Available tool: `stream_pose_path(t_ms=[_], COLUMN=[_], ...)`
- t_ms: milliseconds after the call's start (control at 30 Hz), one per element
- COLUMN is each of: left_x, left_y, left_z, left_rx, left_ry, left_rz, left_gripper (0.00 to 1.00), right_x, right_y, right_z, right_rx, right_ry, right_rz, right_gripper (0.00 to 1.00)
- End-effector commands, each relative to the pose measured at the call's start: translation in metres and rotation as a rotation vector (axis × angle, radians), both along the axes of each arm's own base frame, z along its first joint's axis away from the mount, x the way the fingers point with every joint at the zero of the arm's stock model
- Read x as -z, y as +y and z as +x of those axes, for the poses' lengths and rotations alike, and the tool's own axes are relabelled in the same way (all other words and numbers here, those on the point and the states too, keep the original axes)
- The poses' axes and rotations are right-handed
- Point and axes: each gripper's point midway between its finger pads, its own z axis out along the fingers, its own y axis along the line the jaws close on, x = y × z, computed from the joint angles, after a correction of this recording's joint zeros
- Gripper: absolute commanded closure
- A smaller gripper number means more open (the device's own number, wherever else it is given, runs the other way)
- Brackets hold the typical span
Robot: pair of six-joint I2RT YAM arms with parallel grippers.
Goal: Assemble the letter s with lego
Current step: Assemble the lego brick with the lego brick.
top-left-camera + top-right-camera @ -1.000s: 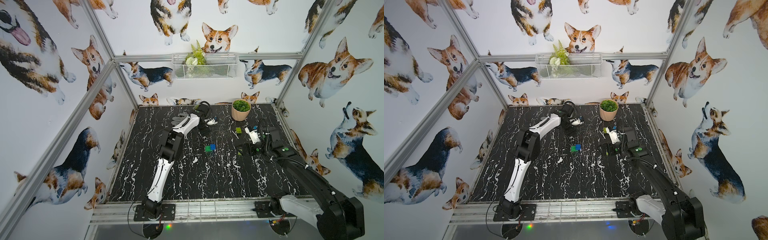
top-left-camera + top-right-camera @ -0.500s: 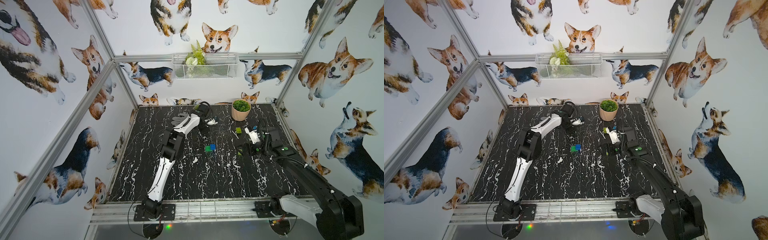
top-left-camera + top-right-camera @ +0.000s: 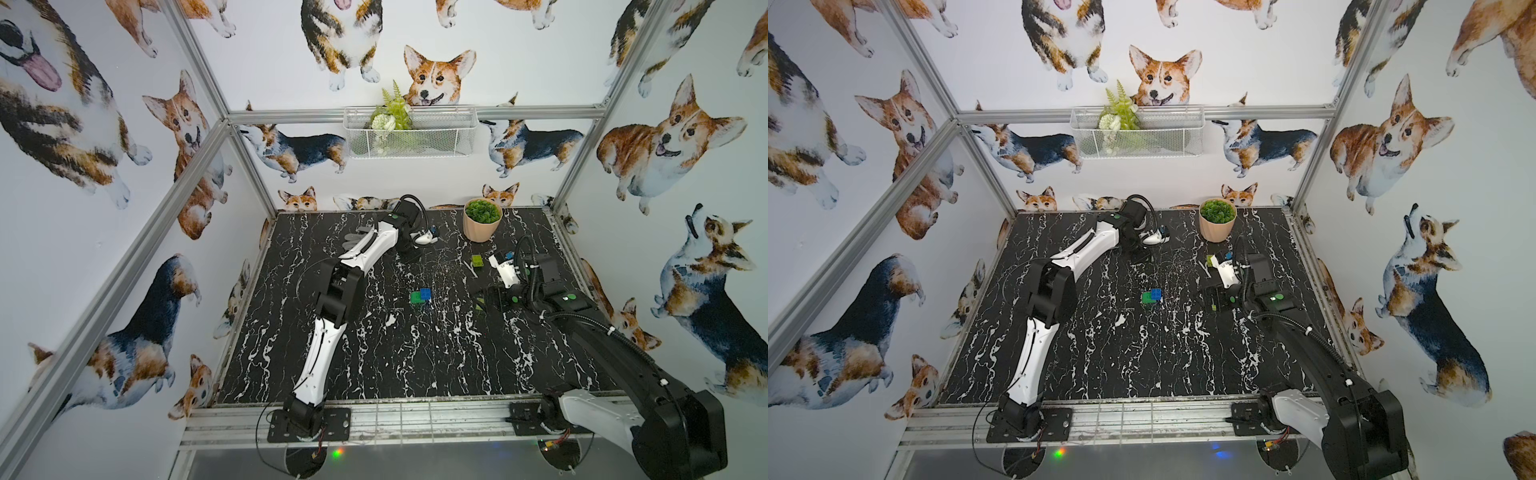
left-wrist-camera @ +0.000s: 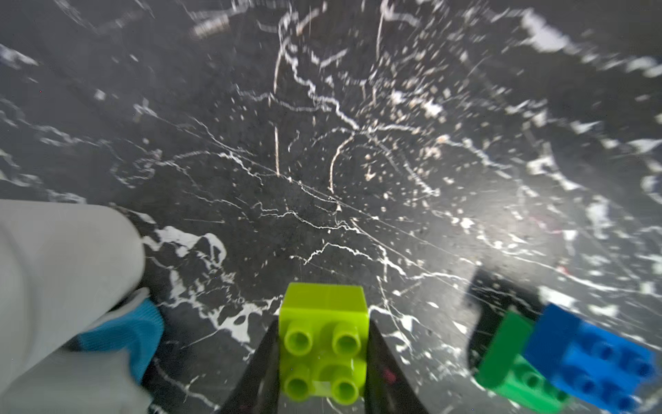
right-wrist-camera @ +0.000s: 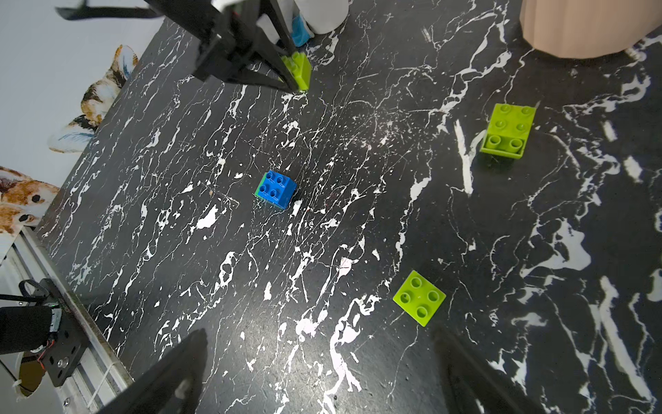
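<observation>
My left gripper (image 4: 324, 324) is shut on a lime-green lego brick (image 4: 324, 358), studs toward the camera, low over the far middle of the table. The right wrist view also shows that brick (image 5: 300, 68) between the black fingers. Blue and dark green bricks (image 3: 420, 296) sit joined at mid-table in both top views, the blue one (image 5: 276, 189) on top. Two loose lime bricks lie on the right: one (image 5: 508, 129) farther off, one (image 5: 419, 298) just ahead of my right gripper (image 5: 320, 344), which is open and empty. The letter s is not formed.
A peach plant pot (image 3: 482, 220) stands at the back right. A grey glove (image 3: 357, 239) lies behind the left arm. A pale object with a blue edge (image 4: 71, 286) rests beside the left gripper. A wire basket (image 3: 409, 131) hangs on the back wall.
The left gripper's jaws have come together on the lime brick and the left arm has shifted slightly. The right arm and the other bricks have not moved.
</observation>
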Motion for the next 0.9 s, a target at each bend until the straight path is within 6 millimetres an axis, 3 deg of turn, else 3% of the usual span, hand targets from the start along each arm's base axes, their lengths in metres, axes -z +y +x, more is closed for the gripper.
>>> stream_pose_path(t_ms=[0, 200, 433, 533, 867], left_x=[-0.018, -0.034, -0.026, -0.015, 0.006], left_y=[0.002, 0.008, 0.005, 0.004, -0.003], left_z=[-0.035, -0.085, -0.124, -0.132, -0.129], left_rx=[0.066, 0.155, 0.273, 0.317, 0.338], left_ry=[0.067, 0.09, 0.046, 0.038, 0.038], left_rz=[-0.021, -0.001, 0.032, 0.063, 0.111], left_gripper=[0.81, 0.83, 0.83, 0.83, 0.83], right_x=[-0.002, 0.002, 0.005, 0.005, 0.004], right_y=[0.004, 0.008, 0.01, 0.009, 0.005], right_z=[0.001, 0.003, 0.003, 0.003, 0.0], right_rx=[-0.019, -0.032, -0.039, -0.037, -0.028], right_ry=[-0.007, -0.001, 0.0, -0.003, -0.012], right_rz=[0.019, 0.035, 0.045, 0.043, 0.023], right_gripper=[0.0, 0.0, 0.0, 0.0, 0.0])
